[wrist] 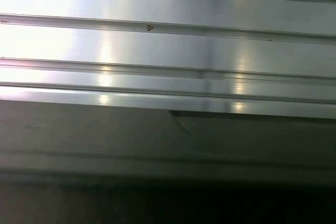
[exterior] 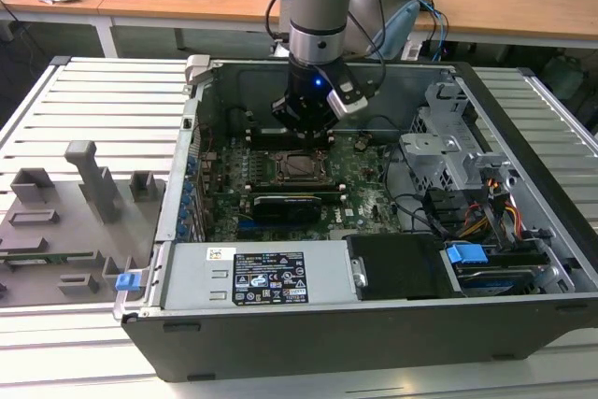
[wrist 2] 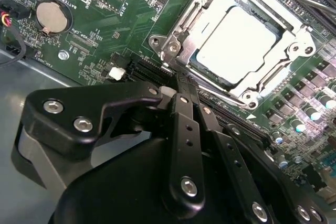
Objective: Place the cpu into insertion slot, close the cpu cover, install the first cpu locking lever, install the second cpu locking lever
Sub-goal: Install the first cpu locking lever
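Pale silver-beige, the square cpu lies seated in the dark metal-rimmed insertion slot on the green motherboard, with the thin silvery cpu cover folded flat around it. We see our black gripper just beside the socket's edge, fingers pressed together, grasping nothing, inside the open grey computer case.

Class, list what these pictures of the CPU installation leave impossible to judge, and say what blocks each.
1. Tool tips: second wrist view, its own black links overlap them.
2. Cpu surface markings: lost in that picture's glare.
3. Insertion slot detail: exterior view, too small.
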Tool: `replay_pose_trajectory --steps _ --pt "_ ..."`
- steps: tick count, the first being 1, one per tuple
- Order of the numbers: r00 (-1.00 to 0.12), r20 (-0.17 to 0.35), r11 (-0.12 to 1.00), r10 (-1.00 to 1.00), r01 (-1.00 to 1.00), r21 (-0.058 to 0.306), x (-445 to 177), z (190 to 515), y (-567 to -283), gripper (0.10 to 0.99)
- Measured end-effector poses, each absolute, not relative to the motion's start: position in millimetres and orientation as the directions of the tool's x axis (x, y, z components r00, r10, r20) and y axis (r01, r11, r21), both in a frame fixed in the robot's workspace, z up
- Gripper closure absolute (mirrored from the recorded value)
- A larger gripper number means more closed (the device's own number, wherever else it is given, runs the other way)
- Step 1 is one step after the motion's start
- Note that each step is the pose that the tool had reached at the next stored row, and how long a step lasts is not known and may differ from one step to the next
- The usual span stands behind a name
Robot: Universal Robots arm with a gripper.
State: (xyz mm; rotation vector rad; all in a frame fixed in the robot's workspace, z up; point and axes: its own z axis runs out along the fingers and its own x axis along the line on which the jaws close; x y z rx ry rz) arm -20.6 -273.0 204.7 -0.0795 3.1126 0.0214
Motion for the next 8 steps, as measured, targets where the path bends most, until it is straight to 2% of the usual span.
replay_pose_trajectory --steps 8 --pt "-0.998 -0.028 0.999 -0.051 -0.051 0.011 -20.4 203.9 -273.0 0.98"
